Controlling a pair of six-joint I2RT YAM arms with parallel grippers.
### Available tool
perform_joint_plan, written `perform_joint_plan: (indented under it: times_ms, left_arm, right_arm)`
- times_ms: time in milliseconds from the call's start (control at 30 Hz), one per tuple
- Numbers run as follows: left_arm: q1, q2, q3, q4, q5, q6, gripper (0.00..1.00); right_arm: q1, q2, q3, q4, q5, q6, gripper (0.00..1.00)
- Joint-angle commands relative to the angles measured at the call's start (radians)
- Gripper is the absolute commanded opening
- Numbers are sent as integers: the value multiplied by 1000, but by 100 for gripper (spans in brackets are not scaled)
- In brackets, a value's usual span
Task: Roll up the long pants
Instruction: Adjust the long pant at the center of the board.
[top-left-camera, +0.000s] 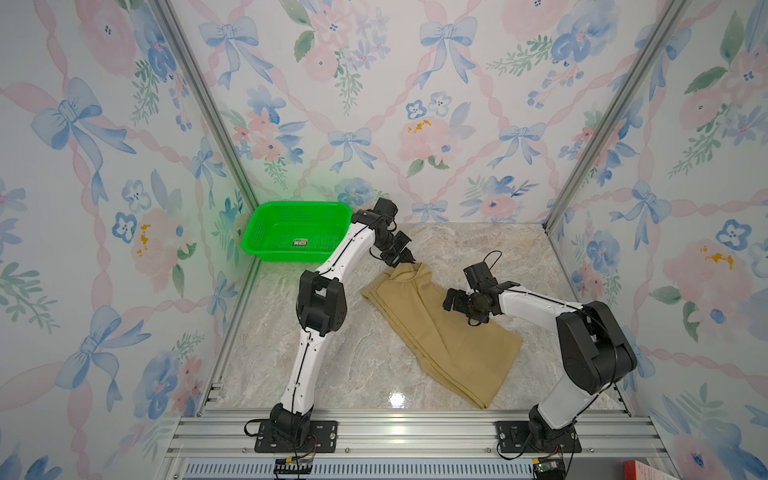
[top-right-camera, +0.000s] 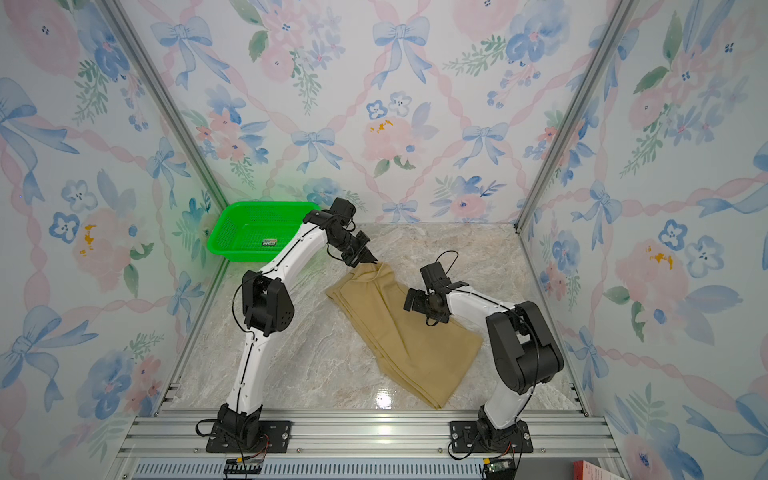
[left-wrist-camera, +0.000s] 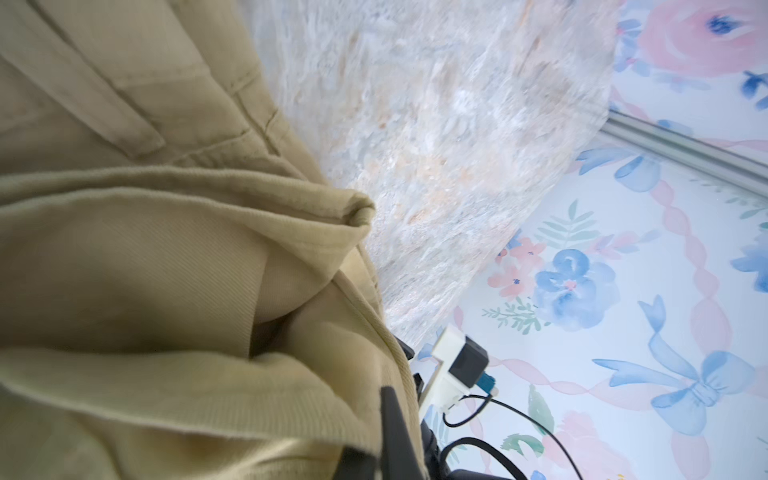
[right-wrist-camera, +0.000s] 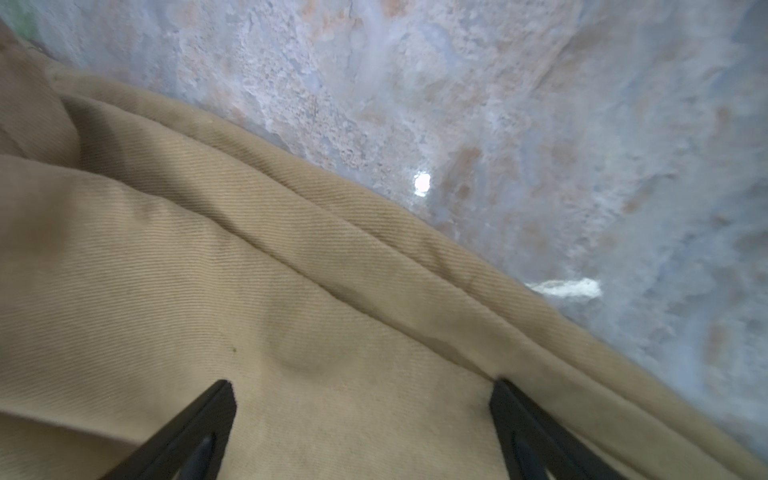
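Left gripper (top-left-camera: 410, 261): shut tight, pinching a bunched fold at the far end of the long pants (top-left-camera: 440, 332). Dark finger (left-wrist-camera: 390, 419) half buried in cloth in the wrist view. Right gripper (right-wrist-camera: 362, 382): spread wide, holding nothing, tips on or just over the mid-leg cloth, contact unclear.

In both top views: pants folded lengthwise, on a diagonal from 11 o'clock to 5 o'clock across the middle of the tabletop (top-left-camera: 332, 357), far end slightly raised under the left pinch.

Risks, by judgement:
- Thin pinch on few layers, likely to slip out once pulled.
- Nothing pinned on the open right side, so risk of the whole garment sliding on the glossy top instead of curling.
- Risk of the stacked legs splitting apart and rolling lopsided.
- Diagonal lie, so possible drift toward the 3 o'clock wall.
- Green basket (top-left-camera: 299, 204) at 10 o'clock, close by the left elbow, possible bump.

Surface: polished marble-look, glare spot near 6 o'clock. Room: floral bow wallpaper (top-left-camera: 374, 83) on three sides, aluminium posts (top-left-camera: 203, 91) in the corners, rail along the front.
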Motion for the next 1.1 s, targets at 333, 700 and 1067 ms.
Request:
perform_joint_plan:
  times_ms: [333, 700, 1067]
  left_arm:
    - [114, 123, 66, -62, -3, -98, 37]
    - [127, -55, -218, -124, -16, 53, 48]
    - [86, -172, -555, 60, -50, 110, 46]
  right_arm:
    - [-67, -41, -112, -29, -1, 5, 100]
    - [-66, -139, -82, -88, 31, -47, 100]
    - [-35, -258, -130, -125, 53, -26, 100]
